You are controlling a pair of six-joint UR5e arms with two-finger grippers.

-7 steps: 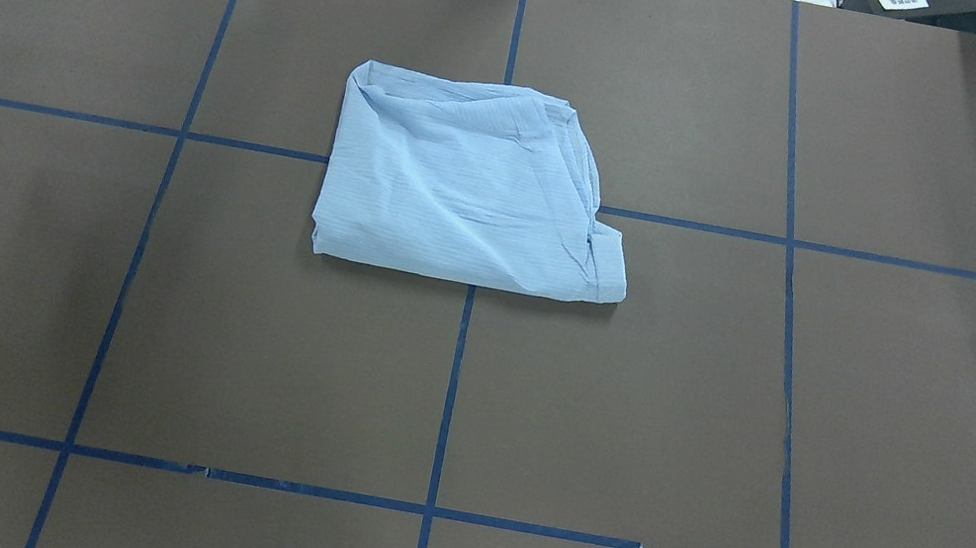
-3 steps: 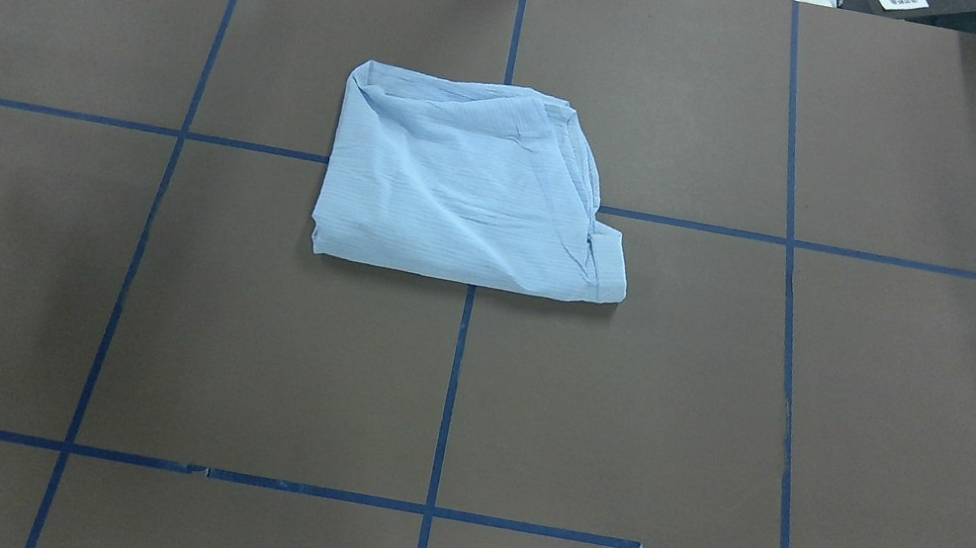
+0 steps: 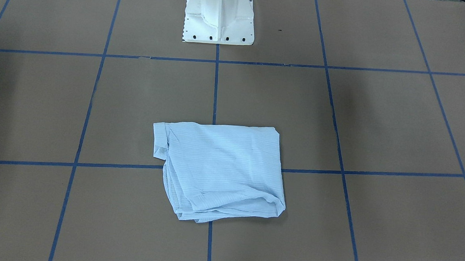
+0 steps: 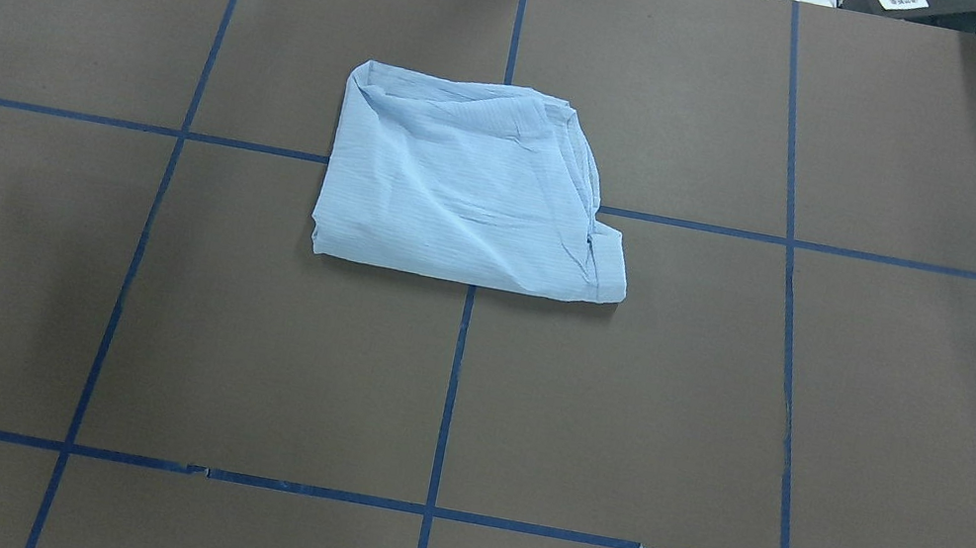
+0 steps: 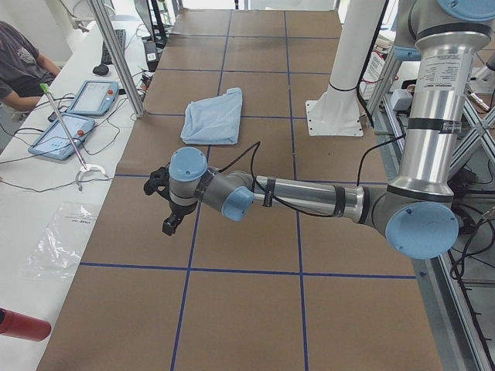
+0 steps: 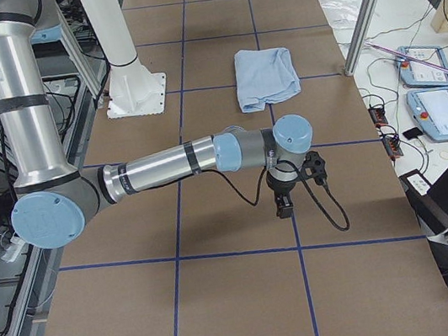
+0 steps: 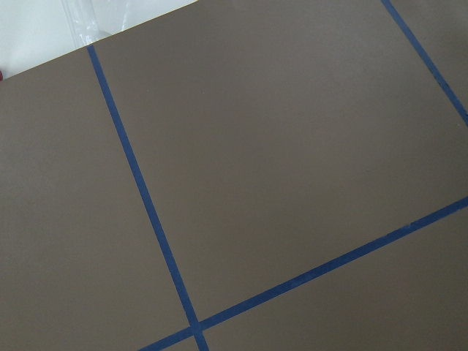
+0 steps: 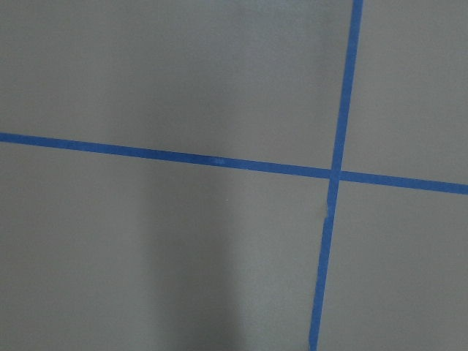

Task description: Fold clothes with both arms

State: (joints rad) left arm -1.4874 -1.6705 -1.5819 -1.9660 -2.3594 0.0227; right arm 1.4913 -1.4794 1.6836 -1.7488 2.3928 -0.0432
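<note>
The light-blue shirt (image 4: 468,185) lies folded into a rough rectangle on the brown table, across the blue centre tape line; it also shows in the front view (image 3: 220,170), the left view (image 5: 213,117) and the right view (image 6: 267,76). Neither arm is in the overhead or front view. My left gripper (image 5: 168,224) points down over bare table, well short of the shirt. My right gripper (image 6: 284,205) points down over bare table at the other end. I cannot tell whether either is open or shut. The right wrist view shows only table and tape lines; the left one also shows the white bench edge with clear plastic on it.
The white pedestal base (image 3: 219,16) stands at the robot's side of the table. Teach pendants (image 5: 93,97) (image 6: 437,113) and cables lie on side benches beyond metal posts (image 5: 116,58). A person (image 5: 19,62) sits by the left bench. A red object (image 5: 23,325) lies there.
</note>
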